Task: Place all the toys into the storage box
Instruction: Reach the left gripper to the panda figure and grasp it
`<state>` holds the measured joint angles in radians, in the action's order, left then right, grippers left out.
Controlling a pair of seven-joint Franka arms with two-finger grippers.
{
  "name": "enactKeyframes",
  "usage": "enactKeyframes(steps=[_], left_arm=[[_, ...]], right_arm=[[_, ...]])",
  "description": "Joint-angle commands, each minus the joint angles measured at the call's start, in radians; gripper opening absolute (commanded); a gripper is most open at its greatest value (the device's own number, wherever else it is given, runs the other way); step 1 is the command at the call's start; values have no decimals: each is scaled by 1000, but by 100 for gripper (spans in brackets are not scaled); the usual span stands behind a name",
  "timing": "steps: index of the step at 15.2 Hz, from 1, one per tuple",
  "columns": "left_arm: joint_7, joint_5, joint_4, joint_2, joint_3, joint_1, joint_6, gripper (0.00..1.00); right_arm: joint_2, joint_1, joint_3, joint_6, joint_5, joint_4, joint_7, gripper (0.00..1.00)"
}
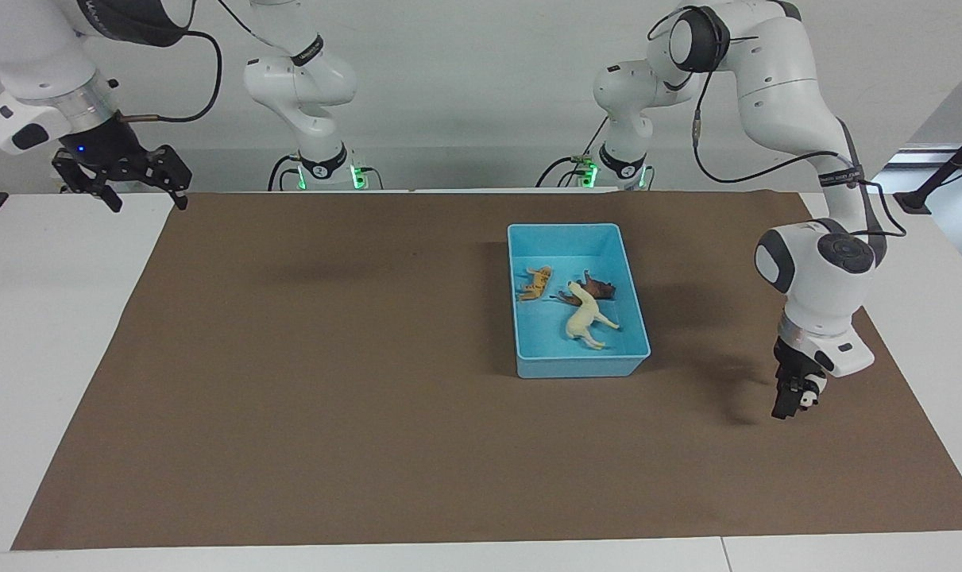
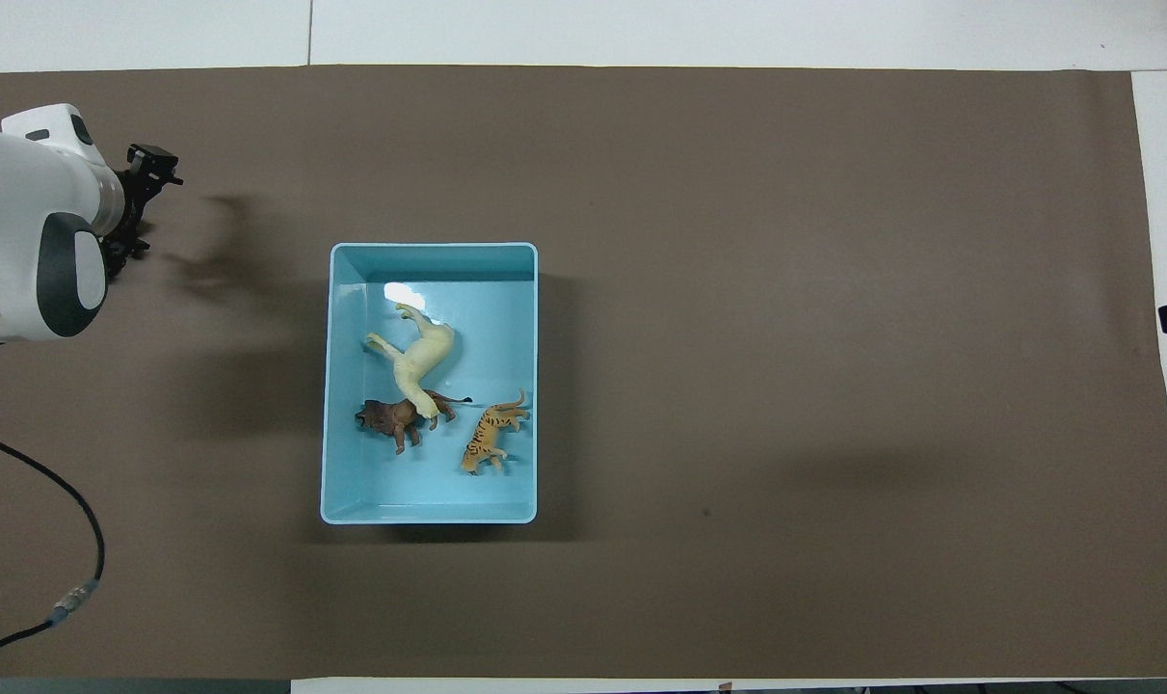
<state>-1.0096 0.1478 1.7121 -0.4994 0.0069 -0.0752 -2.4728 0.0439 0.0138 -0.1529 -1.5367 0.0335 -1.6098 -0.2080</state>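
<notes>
A light blue rectangular plastic storage box with low walls sits on the brown mat that covers the white table, somewhat toward the left arm's end and well in from every edge of the mat. Three small plastic figurines lie on its floor. The cream-white horse lies on its side near the middle, its head end resting across the brown maned animal. The orange striped tiger lies apart from both, close to the box wall that faces the right arm's end.

The fourth toy — a black-and-white panda figurine — is outside the box, on the mat near its edge at the left arm's end. Only its white face and a bit of black show in the facing view; in the overhead view the arm hides it entirely.

The left gripper is above the panda, its dark fingers spread. Whether the fingers touch the figurine cannot be told.

The right gripper waits in the air just off the mat's edge at the right arm's end — its fingers spread and empty.
</notes>
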Motion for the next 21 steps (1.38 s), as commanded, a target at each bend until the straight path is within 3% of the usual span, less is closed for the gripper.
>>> enactKeyframes(steps=[1,5,12,18,21], left_arm=[[67,21,-47,9,-2,-6,96,100],[63,-48,-78,1,-1,-17,115,100],[-211,-106,-63,-11,1,-72,-73,100],[-325,-106,62,2,1,-103,-216,100],[-334,-106,80,5,-1,-120,-241,100]], right_arm=[[22,2,4,-13,19,-28,-10,100],[22,-2,4,-11,19,-28,-10,100],[22,-2,6,-10,17,-28,-11,100],[22,2,6,-8,17,-28,-13,100],[22,2,4,-6,17,-28,-13,100]])
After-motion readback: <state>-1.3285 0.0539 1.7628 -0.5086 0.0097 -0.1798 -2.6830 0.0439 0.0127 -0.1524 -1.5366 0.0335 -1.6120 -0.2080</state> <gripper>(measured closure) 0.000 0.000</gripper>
